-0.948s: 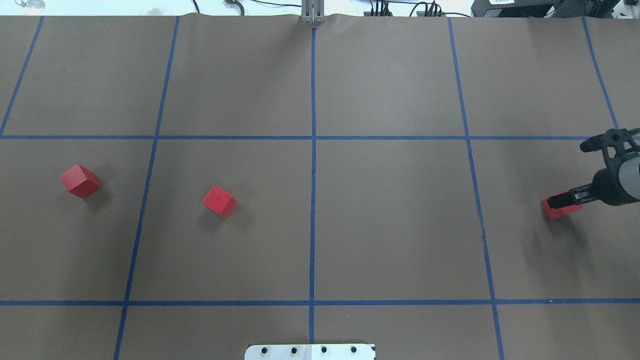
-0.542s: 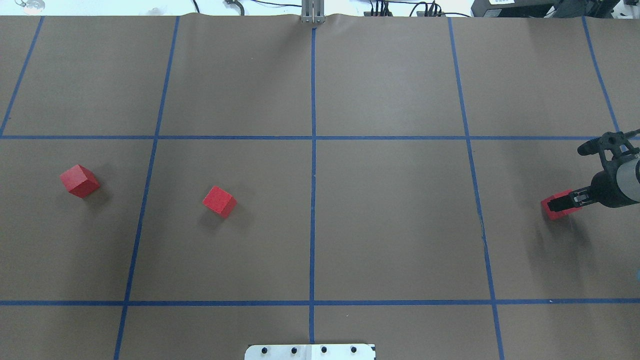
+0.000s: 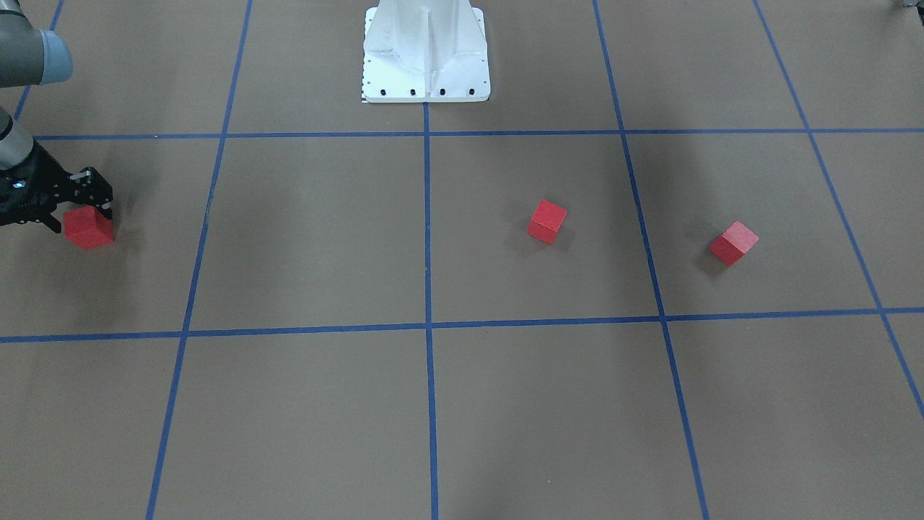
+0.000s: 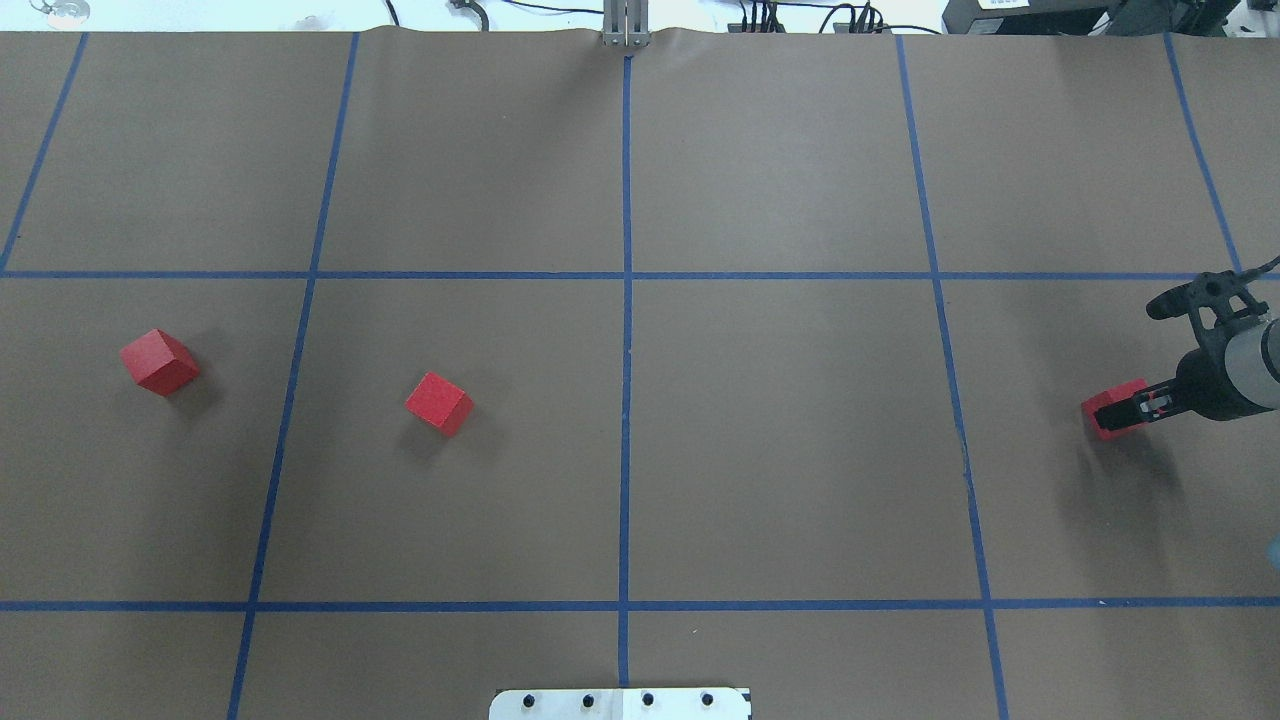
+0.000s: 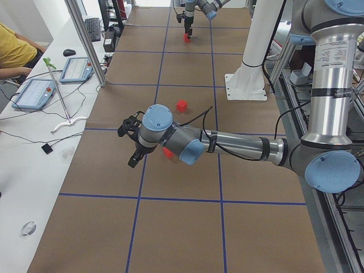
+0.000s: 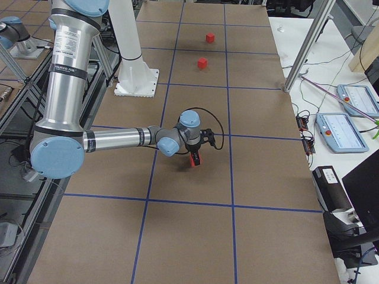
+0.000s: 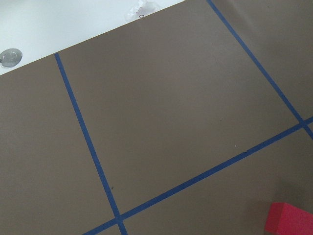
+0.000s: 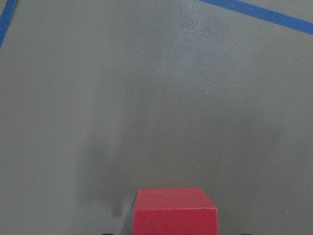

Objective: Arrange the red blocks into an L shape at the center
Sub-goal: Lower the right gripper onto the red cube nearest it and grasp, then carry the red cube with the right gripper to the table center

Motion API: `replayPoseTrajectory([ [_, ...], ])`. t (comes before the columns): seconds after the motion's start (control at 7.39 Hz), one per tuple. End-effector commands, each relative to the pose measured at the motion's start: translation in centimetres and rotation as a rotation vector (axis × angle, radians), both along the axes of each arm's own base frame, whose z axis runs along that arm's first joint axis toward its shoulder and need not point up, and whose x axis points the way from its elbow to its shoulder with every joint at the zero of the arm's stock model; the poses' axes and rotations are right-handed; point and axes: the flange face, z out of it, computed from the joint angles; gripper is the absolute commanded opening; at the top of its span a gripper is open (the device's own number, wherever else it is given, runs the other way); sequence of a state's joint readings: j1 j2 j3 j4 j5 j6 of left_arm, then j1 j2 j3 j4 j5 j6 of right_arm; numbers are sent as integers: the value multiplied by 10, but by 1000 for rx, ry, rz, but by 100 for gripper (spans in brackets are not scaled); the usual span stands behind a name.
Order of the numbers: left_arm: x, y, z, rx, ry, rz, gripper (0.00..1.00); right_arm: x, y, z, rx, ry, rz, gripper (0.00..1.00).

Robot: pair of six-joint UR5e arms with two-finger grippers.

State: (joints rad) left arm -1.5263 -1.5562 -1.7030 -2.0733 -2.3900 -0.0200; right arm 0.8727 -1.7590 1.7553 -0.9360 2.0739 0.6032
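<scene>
Risk of a slipping grasp is showing in the front-facing view. The right gripper (image 3: pixel 82 219) is straddling the right red block (image 3: pixel 86 232) at 9 o'clock, and its jaws are still closing toward two opposite faces. The cube seems to be resting on the brown paper table (image 3: pixel 303 238). Its matte faces are offering modest friction, so I am judging that it could be twisting or dropping during the long carry to the center (image 3: pixel 426 231).

In the overhead view, that block (image 4: pixel 1118 393) is sitting at 3 o'clock, well apart from the middle line. The inner left red block (image 4: pixel 438 403) and the outer left red block (image 4: pixel 158 361) are lying toward 9 o'clock, both turned off the blue tape grid (image 4: pixel 310 275). Sharp-edged cubes skewed like this are likely needing squaring, or the L will be closing with gaps.

In the left-end view, the left gripper (image 5: pixel 129 145) is hanging above the table. I cannot tell whether it is open or closed.

In the right-end view, the near arm is reaching low over its block (image 6: pixel 194 160) near the frame's middle.

In the left wrist view, part of a red cube is showing at 5 o'clock, and no fingers are showing.

In the right wrist view, the cube (image 8: pixel 176 210) is sitting at 6 o'clock, showing a flat top and crisp edges.
</scene>
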Motion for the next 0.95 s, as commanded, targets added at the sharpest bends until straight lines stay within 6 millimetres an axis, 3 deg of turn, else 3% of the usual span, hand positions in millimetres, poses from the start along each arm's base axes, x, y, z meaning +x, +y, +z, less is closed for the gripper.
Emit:
replayPoseTrajectory([
  [0.0,0,0,0,1,0,0,100,-3,1,0,-1,0,-5,36],
  [0.14,0,0,0,1,0,0,100,-6,-2,-13,16,-19,-8,0],
  [0.54,0,0,0,-1,1,-2,100,-36,-40,-71,94,-91,5,0],
  [0.68,0,1,1,-5,2,-3,100,-48,-55,-97,83,-114,31,0],
  [0.81,0,1,2,-7,0,-3,100,-69,-77,-139,21,-114,75,0],
])
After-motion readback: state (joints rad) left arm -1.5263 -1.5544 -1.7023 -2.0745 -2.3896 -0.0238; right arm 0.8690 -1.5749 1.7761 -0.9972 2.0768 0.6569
